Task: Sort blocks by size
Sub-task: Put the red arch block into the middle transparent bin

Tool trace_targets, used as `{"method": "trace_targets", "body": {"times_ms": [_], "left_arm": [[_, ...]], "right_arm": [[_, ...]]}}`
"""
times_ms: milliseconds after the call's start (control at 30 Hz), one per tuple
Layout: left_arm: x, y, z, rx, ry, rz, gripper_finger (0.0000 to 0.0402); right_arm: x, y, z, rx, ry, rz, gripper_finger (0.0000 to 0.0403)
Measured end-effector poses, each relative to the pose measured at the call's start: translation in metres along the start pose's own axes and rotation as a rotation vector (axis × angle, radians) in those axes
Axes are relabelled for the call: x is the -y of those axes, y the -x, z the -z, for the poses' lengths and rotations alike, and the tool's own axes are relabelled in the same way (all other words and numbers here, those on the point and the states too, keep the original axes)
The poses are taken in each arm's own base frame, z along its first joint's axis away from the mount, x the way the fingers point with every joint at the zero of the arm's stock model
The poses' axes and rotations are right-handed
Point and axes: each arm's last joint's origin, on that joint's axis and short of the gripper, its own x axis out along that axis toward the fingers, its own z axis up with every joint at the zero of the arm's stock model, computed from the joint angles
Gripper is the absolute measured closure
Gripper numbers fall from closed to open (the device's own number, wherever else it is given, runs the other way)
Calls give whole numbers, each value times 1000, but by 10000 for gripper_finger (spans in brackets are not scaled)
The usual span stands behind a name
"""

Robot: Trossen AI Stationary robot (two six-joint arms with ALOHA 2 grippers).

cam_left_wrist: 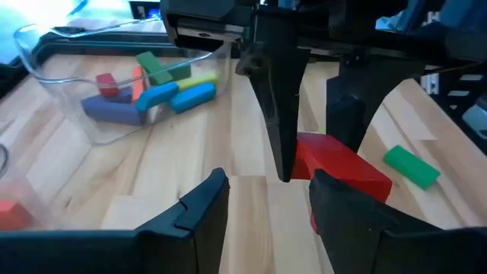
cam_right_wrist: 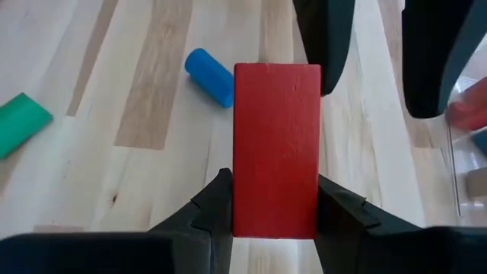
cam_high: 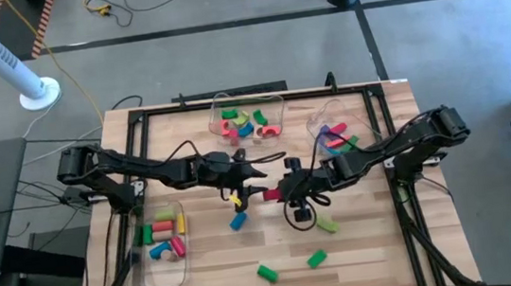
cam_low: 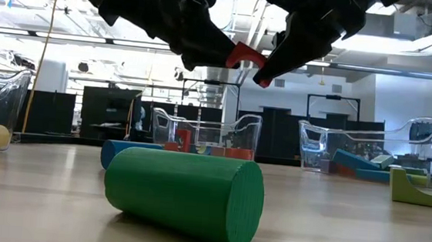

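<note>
the light wooden tabletop [cam_high: 371, 245] carries three clear plastic bins: one at the far edge [cam_high: 275, 98] with short mixed pieces, one on the right arm's side [cam_high: 315, 122] with longer bars in blue, green and pink, and one near the left arm's base [cam_high: 140, 269] holding cylinders in tan, red and pink. loose blocks lie on the open wood: a green cylinder [cam_low: 187, 192] closest to the low camera, a blue cylinder [cam_right_wrist: 209, 76] near the middle, and a green arch [cam_low: 419, 187] off to one side.

both arms meet over the middle of the tabletop. the right gripper [cam_right_wrist: 270, 202] is clamped on a red arch block [cam_right_wrist: 275, 144], one finger on each long side, and holds it clear of the wood, as the low view shows. the left gripper [cam_left_wrist: 266, 202] faces it with its fingers partly open and nothing between them; the arch's free end points toward that gap.

the step in hand looks like a handover of the red arch between arms, or a lift toward a bin. if it is a handover, the left gripper must close squarely on the free end before the right lets go. otherwise the arch probably belongs in the far bin with the other arches.
</note>
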Motion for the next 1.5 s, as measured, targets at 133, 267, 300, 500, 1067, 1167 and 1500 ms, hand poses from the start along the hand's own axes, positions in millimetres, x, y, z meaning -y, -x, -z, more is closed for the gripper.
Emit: {"method": "trace_targets", "body": {"times_ms": [133,267,300,500,1067,1167,1500], "left_arm": [[0,0,-1,15,10,-9,220],[0,0,-1,13,12,8,214],[1,0,-1,13,16,17,214],[2,2,-3,13,27,-3,213],[11,7,-7,18,8,51,213],[16,7,-6,17,6,49,213],[21,8,-3,-15,-59,-112,213]], "right_arm": [[1,0,0,-2,-2,2,241],[4,-1,0,-2,-8,9,241],[6,-1,0,-2,-10,13,241],[12,-2,0,-7,-23,28,241],[14,-5,1,-13,-56,52,241],[20,-6,1,-12,-84,65,241],[26,-7,-2,23,-111,76,241]]}}
